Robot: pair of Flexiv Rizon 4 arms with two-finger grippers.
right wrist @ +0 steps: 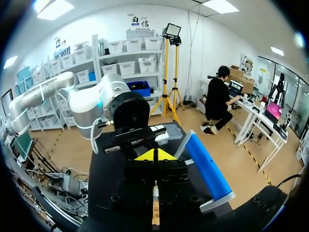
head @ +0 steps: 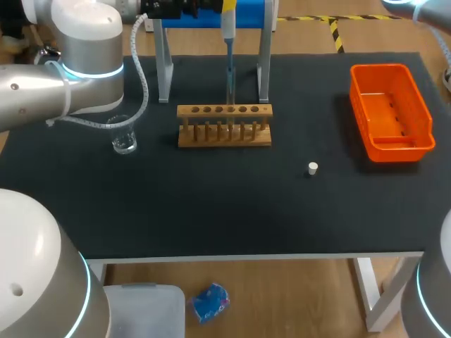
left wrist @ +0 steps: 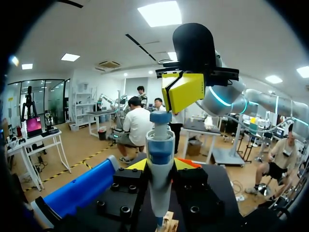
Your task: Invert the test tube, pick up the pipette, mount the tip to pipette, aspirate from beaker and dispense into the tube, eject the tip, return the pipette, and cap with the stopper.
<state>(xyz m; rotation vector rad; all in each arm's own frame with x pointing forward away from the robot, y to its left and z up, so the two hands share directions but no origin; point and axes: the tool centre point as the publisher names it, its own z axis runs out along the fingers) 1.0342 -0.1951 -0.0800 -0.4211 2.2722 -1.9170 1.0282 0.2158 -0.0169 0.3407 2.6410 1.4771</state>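
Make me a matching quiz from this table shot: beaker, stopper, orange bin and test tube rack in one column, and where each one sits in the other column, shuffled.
Column one
1. beaker
2. stopper
3. orange bin
4. test tube rack

Column two
A. at the right side of the table
B. in the middle, towards the back
C. alone on the bare top, between the rack and the bin
D. at the left side

Pairs: 1-D, 2-C, 3-A, 4-B
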